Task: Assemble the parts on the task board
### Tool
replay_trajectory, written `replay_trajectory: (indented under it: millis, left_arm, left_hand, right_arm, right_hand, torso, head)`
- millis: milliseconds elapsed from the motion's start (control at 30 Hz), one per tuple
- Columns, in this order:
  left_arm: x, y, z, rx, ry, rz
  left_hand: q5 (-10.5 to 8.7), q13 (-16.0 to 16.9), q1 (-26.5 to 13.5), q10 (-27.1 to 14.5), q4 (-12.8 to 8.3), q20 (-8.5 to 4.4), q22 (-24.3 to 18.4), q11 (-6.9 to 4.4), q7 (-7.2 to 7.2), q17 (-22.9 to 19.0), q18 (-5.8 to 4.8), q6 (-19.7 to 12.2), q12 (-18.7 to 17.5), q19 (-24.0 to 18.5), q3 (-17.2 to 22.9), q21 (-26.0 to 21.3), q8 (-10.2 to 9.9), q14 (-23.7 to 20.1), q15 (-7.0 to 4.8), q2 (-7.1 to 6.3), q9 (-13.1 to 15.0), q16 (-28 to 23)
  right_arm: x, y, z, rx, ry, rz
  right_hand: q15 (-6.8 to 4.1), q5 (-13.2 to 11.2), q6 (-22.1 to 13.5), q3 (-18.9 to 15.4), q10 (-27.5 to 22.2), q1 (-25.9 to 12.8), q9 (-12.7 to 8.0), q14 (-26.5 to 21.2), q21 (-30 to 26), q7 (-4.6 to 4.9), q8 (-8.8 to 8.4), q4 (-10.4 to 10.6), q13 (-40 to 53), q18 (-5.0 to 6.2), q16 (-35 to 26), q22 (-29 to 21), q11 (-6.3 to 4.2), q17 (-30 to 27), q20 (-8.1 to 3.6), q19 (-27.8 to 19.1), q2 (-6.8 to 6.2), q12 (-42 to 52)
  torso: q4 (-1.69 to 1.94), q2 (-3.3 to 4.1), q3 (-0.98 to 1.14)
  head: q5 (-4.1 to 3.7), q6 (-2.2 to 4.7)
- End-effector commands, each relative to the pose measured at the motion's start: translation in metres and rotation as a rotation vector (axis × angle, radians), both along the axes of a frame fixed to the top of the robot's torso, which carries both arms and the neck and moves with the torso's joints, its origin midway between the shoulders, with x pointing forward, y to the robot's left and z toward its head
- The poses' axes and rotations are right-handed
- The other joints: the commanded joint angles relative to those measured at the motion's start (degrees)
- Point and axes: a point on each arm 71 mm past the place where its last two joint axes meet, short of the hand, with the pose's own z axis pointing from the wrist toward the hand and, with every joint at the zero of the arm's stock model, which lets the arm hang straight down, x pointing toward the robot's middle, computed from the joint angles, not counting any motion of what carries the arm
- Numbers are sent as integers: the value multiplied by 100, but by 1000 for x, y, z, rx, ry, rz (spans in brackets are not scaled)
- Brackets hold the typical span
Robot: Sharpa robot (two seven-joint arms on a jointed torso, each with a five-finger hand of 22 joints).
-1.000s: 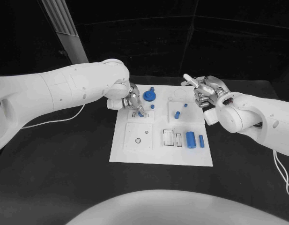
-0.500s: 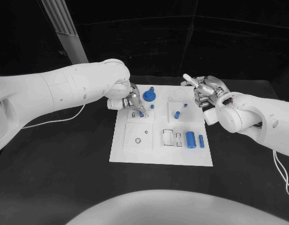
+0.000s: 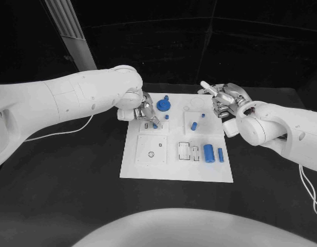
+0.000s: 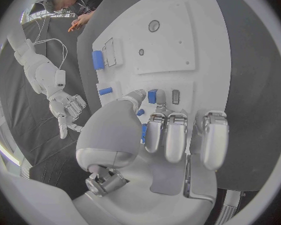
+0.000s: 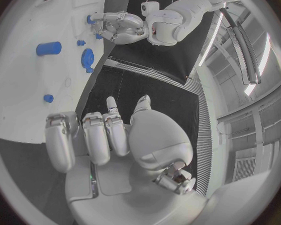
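Observation:
The white task board [image 3: 174, 167] lies in the middle of the black table. My left hand [image 3: 143, 110] hangs over its far left corner and pinches a small blue part [image 3: 155, 124] between thumb and finger, low over the plate; in the left wrist view that blue part [image 4: 152, 96] sits at the fingertips. My right hand [image 3: 225, 101] hovers beyond the board's far right corner, fingers apart, holding nothing. A blue gear-shaped part [image 3: 164, 106], a blue peg [image 3: 193, 125] and a blue cylinder [image 3: 209, 153] stay on the board.
A slim blue piece [image 3: 220, 153] lies beside the cylinder near the board's right edge. A white cable [image 3: 62, 133] trails over the table at the left. A pale post [image 3: 73, 36] stands at the back left.

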Motion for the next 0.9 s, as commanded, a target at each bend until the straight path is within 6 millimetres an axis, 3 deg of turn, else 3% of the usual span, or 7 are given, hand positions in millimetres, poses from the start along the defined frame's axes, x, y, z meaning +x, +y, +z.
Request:
replay_trajectory:
  millis: [33,167,333,433,600,667,900]
  left_arm:
    - [0,0,0,26,-4,-5]
    - [1,1,1,38,-21,-7]
    - [2,1,2,28,-39,-6]
    - [4,1,3,-1,-72,-1]
    - [4,6,9,-75,-154,11]
    - [4,8,15,-105,-182,6]
    - [9,20,55,-181,-291,-10]
  left_hand:
    - [-24,1506,-52,617,0,31,1508,39,47,1509,-38,0,14,602,-31,23,-37,604,27,12,-6,17]
    - [-197,1506,-204,617,166,39,1508,56,70,1509,-38,7,14,602,-279,23,-46,604,42,-26,-21,17]
    - [-1182,1506,-753,617,249,61,1508,79,82,1509,-38,14,14,602,-878,23,-44,604,59,-38,-34,17]
    - [-1675,1506,-1090,617,267,65,1508,77,82,1509,-38,39,14,602,-1412,23,-16,604,60,-208,-25,17]
    - [-1690,1506,-1523,617,293,32,1508,35,48,1509,-38,115,14,602,-1852,23,43,604,21,-644,16,17]
    - [-1686,1506,-1608,617,298,19,1508,23,37,1509,-38,125,14,602,-1926,23,57,604,8,-736,30,17]
    - [-1690,1506,-1503,617,288,-16,1508,14,39,1509,-38,-26,14,602,-1842,23,60,604,-16,-631,89,17]
  right_arm:
    - [0,1,2,2,-8,4]
    - [0,1,2,2,-8,4]
    - [0,1,2,2,-8,4]
    - [0,0,2,2,-9,4]
    - [0,0,2,2,-9,3]
    - [0,-1,2,1,-9,2]
    - [1,0,1,1,-8,2]
  right_hand:
    - [-21,30,0,22,596,45,-6,616,18,255,32,13,1507,-41,14,1509,-15,1510,-26,594,1,14]
    - [-21,30,0,21,596,45,-8,616,18,255,33,14,1507,-41,14,1509,-15,1510,-26,594,3,14]
    - [-22,29,-1,20,596,45,-11,616,18,255,34,15,1507,-41,14,1509,-15,1510,-26,594,8,14]
    - [-22,29,-1,20,596,45,-11,616,18,255,34,15,1507,-41,14,1509,-15,1510,-26,594,8,14]
    - [-22,29,-1,20,596,45,-11,616,18,255,34,15,1507,-41,14,1509,-15,1510,-26,594,8,14]
    - [-22,29,-1,20,596,45,-11,616,18,255,34,15,1507,-41,14,1509,-15,1510,-26,594,8,14]
    - [-22,29,-2,21,596,46,-13,616,18,255,34,15,1507,-41,14,1509,-15,1510,-26,594,11,14]
  torso:
    - [-1,0,-2]
    - [-1,-1,-1]
    - [0,-2,-2]
    - [4,-2,-3]
    - [8,-4,-2]
    - [14,-11,-3]
    - [1,-7,-4]
  head:
    - [3,-1]
    - [0,-1]
    - [-5,-1]
    - [-7,-1]
    - [-3,-1]
    - [1,-1]
    - [67,-1]
